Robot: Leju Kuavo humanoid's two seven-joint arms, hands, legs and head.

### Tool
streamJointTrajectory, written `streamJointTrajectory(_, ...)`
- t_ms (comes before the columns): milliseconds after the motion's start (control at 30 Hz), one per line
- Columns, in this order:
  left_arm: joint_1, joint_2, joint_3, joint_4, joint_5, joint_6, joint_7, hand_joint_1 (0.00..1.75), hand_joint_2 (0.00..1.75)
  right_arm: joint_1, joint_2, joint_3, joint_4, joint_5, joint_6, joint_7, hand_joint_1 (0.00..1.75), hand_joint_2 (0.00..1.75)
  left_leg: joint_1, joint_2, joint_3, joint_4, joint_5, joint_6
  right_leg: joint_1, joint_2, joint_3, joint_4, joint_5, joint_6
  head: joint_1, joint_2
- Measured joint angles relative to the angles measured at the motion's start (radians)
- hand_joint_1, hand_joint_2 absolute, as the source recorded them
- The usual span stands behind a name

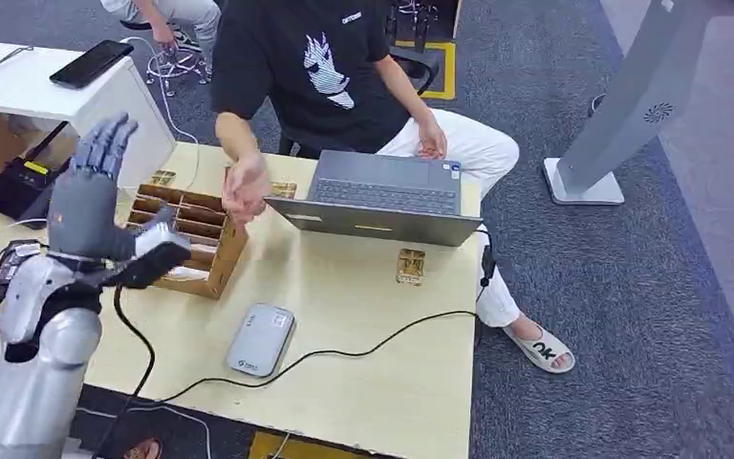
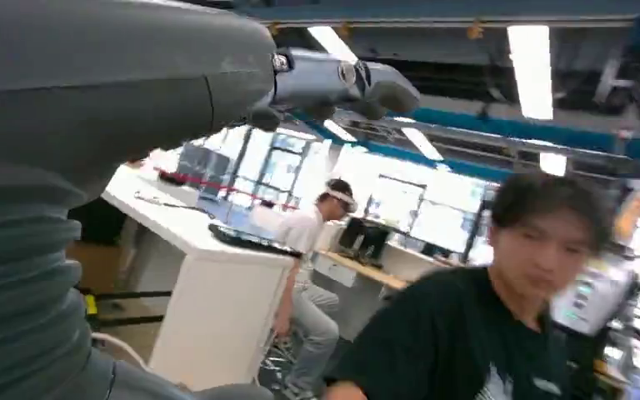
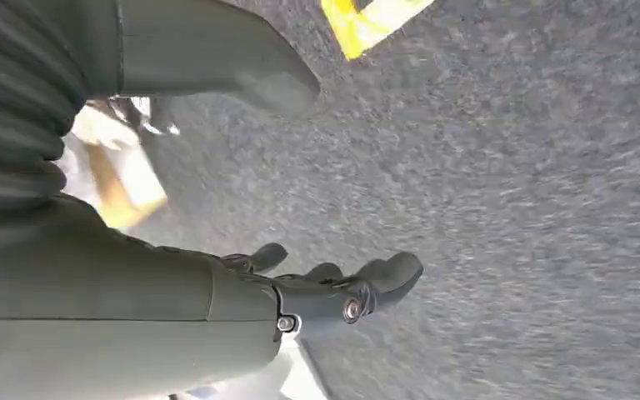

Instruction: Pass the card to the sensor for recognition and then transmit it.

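My left hand (image 1: pixel 96 206) is raised above the table's left side, fingers spread upward and thumb out, with nothing in it. The left wrist view shows its dark fingers (image 2: pixel 342 83) extended toward the person. The grey card sensor (image 1: pixel 260 339) lies flat on the table in front of me, a black cable running past its near edge. A brown cardboard card rack (image 1: pixel 196 239) stands just right of my left hand. A person's hand (image 1: pixel 247 186) hovers at the rack's far corner; I cannot tell whether it holds a card. My right hand (image 3: pixel 333 287) hangs over grey carpet, fingers loosely apart and empty.
An open laptop (image 1: pixel 382 196) sits at the table's far side before the seated person (image 1: pixel 315 67). A small card-like piece (image 1: pixel 410 265) lies near the laptop, others (image 1: pixel 162 177) behind the rack. A white desk (image 1: pixel 48 91) with a phone stands far left, and a grey stand (image 1: pixel 621 124) far right.
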Motion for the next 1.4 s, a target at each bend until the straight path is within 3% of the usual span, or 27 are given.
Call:
streamJointTrajectory(100, 0.116, 0.037, -0.009, -0.089, -0.008, 0.008, 0.0, 0.0, 1.75, 0.006, 0.006, -0.016, 0.0, -0.005, -0.002, -0.006, 0.0, 1.75, 0.001, -0.002, -0.001, 0.0, -0.001, 0.0, 0.0, -0.002, -0.001, 0.0, -0.002, 0.0, 0.003, 0.0)
streamJointTrajectory(267, 0.19, 0.073, -0.013, -0.153, -0.002, -0.021, 0.01, 0.0, 1.75, 0.004, 0.009, -0.027, 0.0, -0.004, -0.002, -0.018, 0.0, 1.75, 0.001, -0.003, -0.001, 0.0, -0.001, -0.001, 0.001, -0.004, 0.0, 0.0, -0.002, -0.001, 0.003, 0.0)
streamJointTrajectory(333, 0.21, 0.087, -0.019, -0.157, -0.093, -0.03, 0.081, 0.0, 1.75, 0.005, 0.009, -0.03, 0.0, 0.005, -0.002, -0.001, 0.0, 1.75, 0.001, -0.003, -0.001, 0.0, 0.0, -0.001, 0.001, -0.004, 0.001, 0.0, -0.002, -0.001, 0.003, 0.0)
streamJointTrajectory(400, 0.226, 0.09, -0.025, -0.133, -0.287, -0.011, 0.166, 0.0, 1.75, 0.005, 0.013, -0.03, 0.0, 0.018, -0.002, 0.015, 0.0, 1.75, 0.001, -0.003, 0.0, 0.0, 0.0, -0.001, 0.001, -0.004, 0.001, 0.0, -0.002, -0.001, 0.003, 0.0)
streamJointTrajectory(433, 0.231, 0.09, -0.025, -0.11, -0.323, -0.004, 0.17, 0.0, 1.75, 0.005, 0.015, -0.03, 0.0, 0.02, -0.002, 0.016, 0.0, 1.75, 0.001, -0.003, 0.0, 0.0, 0.0, -0.001, 0.001, -0.004, 0.001, 0.0, -0.001, -0.001, 0.003, 0.0)
streamJointTrajectory(633, 0.237, 0.101, -0.026, -0.046, -0.296, -0.014, 0.159, 0.0, 1.75, 0.005, 0.017, -0.03, 0.0, 0.029, -0.002, 0.018, 0.0, 1.75, 0.001, -0.004, -0.001, 0.0, 0.001, -0.001, 0.001, -0.005, 0.001, 0.0, -0.001, -0.002, 0.003, 0.0)
streamJointTrajectory(800, 0.236, 0.12, -0.026, -0.025, -0.318, -0.052, 0.19, 0.0, 1.75, 0.005, 0.018, -0.03, 0.0, 0.034, 0.0, 0.022, 0.0, 1.75, 0.001, -0.004, -0.001, 0.0, 0.001, -0.001, 0.001, -0.005, 0.001, 0.0, -0.001, -0.002, 0.003, 0.0)
streamJointTrajectory(1400, 0.233, 0.134, -0.026, 0.016, -0.324, -0.055, 0.199, 0.0, 1.75, 0.005, 0.018, -0.03, 0.0, 0.037, 0.002, 0.022, 0.0, 1.75, 0.001, -0.004, -0.001, 0.0, 0.001, -0.001, 0.001, -0.005, 0.001, 0.0, -0.001, -0.002, 0.003, 0.0)
